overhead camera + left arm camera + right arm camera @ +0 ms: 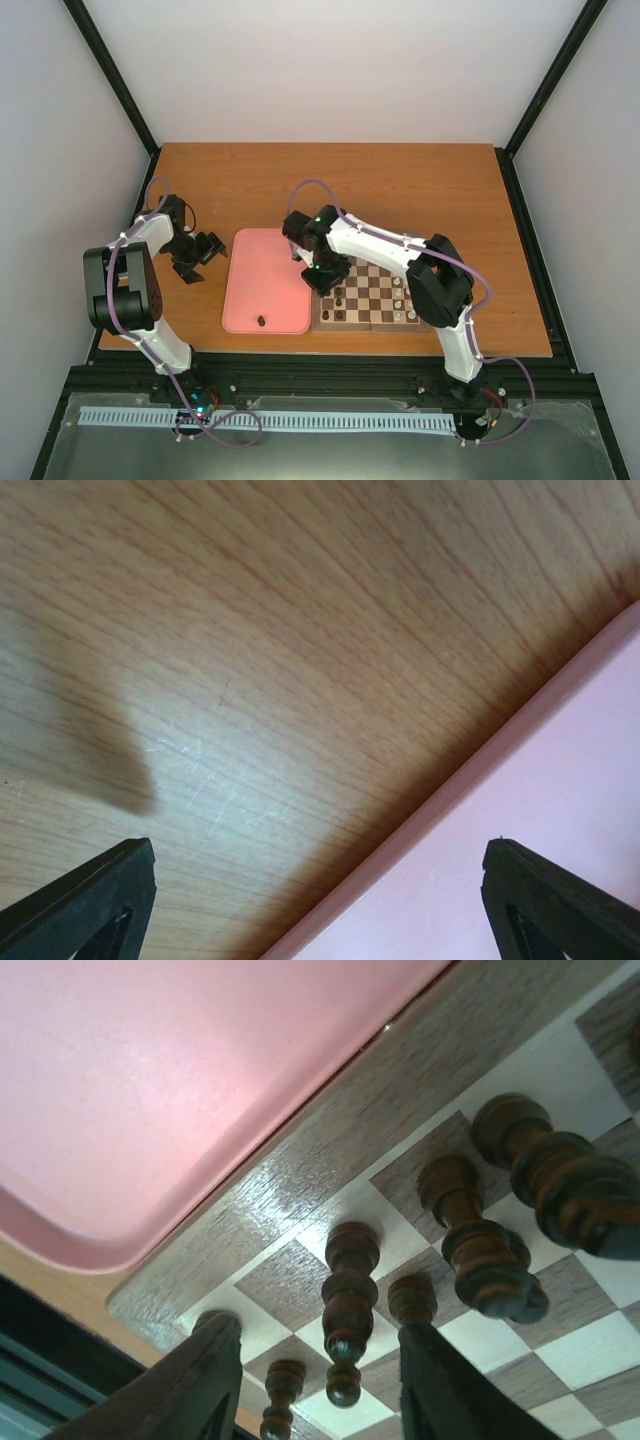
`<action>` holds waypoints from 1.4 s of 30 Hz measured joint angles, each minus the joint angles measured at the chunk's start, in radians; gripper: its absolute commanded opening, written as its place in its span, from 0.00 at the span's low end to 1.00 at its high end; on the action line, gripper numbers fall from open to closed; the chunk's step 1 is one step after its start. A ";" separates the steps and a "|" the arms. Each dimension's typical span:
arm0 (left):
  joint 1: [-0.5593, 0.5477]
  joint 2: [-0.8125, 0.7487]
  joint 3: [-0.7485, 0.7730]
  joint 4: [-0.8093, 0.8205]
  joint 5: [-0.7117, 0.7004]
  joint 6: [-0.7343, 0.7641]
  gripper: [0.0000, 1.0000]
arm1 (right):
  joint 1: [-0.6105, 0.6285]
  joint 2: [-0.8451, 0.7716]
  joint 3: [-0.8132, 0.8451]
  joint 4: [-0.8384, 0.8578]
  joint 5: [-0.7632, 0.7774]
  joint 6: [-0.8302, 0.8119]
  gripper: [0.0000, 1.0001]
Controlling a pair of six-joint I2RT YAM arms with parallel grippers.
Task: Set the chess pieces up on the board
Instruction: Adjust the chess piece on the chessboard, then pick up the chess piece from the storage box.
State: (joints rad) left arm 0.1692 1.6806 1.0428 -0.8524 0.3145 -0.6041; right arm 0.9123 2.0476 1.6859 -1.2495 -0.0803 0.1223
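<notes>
Between the right fingers (205,1380): one dark chess piece (345,1310) stands upright on a cream square, with a narrow gap on either side, and neither finger appears to touch it.
Right gripper (317,1325): the jaws are parted and grip nothing; it hangs low over the board edge that lies along the tray.
Just around that gripper: more dark chess pieces (480,1250) stand upright on nearby squares. One is partly hidden behind the right-hand finger, a small one sits nearer the board's corner, and two taller ones stand further along.
Board (300,1190): a wooden checkered board with a brown border. It lies flat on the table, with its left edge touching or just beside the pink tray; I cannot tell which.
Far side of the board: cream-white pieces (400,298) stand along the columns away from the tray.
Pink tray (250,270): it lies to the left of the board. One lone dark piece (261,321) rests near its near edge, well apart from both grippers.
Left gripper (208,248): the fingers (95,900) are spread wide with nothing between them. It hovers by the tray's left rim, so its wrist view shows bare wood on one side and pink on the other.
Table (400,190): an orange-brown wood surface that carries the board and the tray.
</notes>
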 measured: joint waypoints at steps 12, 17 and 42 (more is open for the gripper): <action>0.000 0.000 0.000 0.000 0.000 0.002 1.00 | 0.027 -0.052 0.243 -0.097 -0.002 0.026 0.64; 0.000 0.000 0.000 0.000 -0.002 0.002 1.00 | 0.087 0.069 0.515 -0.108 -0.027 0.008 0.64; 0.000 0.000 -0.008 0.000 -0.003 0.002 1.00 | 0.234 0.384 0.542 -0.055 -0.225 -0.054 0.58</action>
State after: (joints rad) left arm 0.1692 1.6802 1.0351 -0.8520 0.3111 -0.6018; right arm 1.1461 2.4317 2.2284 -1.3041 -0.3058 0.0681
